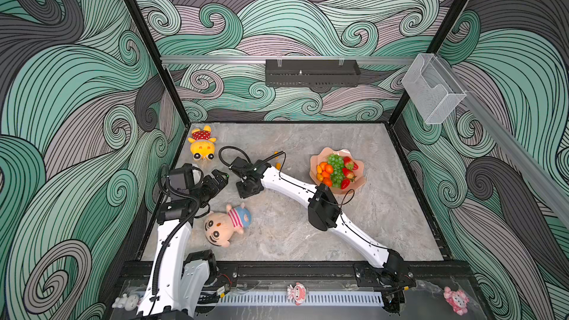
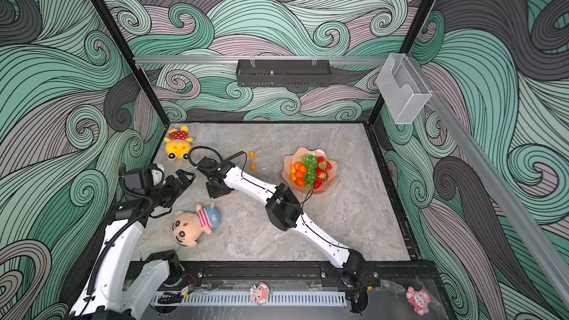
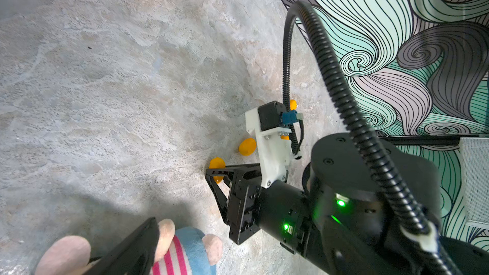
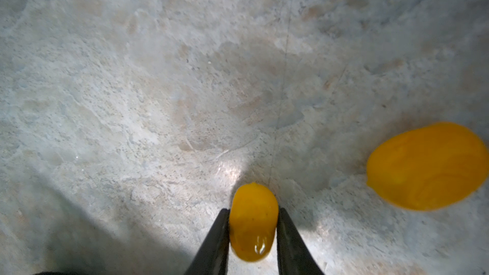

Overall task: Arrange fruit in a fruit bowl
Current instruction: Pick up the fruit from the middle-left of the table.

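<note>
A small oval yellow-orange toy kumquat [image 4: 252,223] is clamped between the black fingers [image 4: 217,239] of the right gripper [image 4: 252,211], down at the grey marbled tabletop [image 4: 158,75]. A second kumquat [image 4: 426,166] is seen just beside it. The shallow peach-pink scalloped fruit bowl [image 1: 361,177], loaded with fruit, is set well apart. The left gripper [image 1: 222,177] is wide open.
</note>
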Robot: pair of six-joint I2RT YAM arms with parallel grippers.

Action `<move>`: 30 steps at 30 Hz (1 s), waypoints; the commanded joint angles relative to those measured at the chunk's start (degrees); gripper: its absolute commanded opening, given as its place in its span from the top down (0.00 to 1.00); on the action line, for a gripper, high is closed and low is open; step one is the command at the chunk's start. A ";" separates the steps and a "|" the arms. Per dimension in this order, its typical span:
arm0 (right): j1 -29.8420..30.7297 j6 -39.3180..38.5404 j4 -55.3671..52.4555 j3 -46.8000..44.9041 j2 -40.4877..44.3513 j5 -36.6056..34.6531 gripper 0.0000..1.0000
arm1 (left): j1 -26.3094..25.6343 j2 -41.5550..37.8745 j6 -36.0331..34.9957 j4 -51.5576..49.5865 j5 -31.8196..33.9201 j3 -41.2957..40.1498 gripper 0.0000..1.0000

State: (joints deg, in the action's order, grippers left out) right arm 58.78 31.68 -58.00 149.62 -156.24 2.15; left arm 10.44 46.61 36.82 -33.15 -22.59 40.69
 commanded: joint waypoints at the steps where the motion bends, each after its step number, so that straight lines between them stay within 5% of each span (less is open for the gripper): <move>1: -0.53 0.38 -1.94 -2.41 2.96 0.11 0.72 | 0.53 -0.99 -0.20 1.67 -2.41 -0.66 0.01; 7: -0.70 -0.40 -0.98 -11.73 12.45 -1.14 0.75 | 0.37 -2.14 -0.42 1.20 -3.86 -0.93 0.01; 18: -2.54 1.56 14.36 -51.41 38.02 -3.17 0.77 | -5.55 -3.90 -1.23 0.69 -3.87 -0.89 0.01; 30: -8.81 3.48 18.07 -69.35 51.95 -3.31 0.77 | -22.62 -1.60 4.74 9.89 3.68 -3.88 0.01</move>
State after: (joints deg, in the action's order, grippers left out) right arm 51.22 34.59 -41.41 81.47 -107.81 -0.08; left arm -9.58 44.66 39.05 -27.70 -21.98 37.32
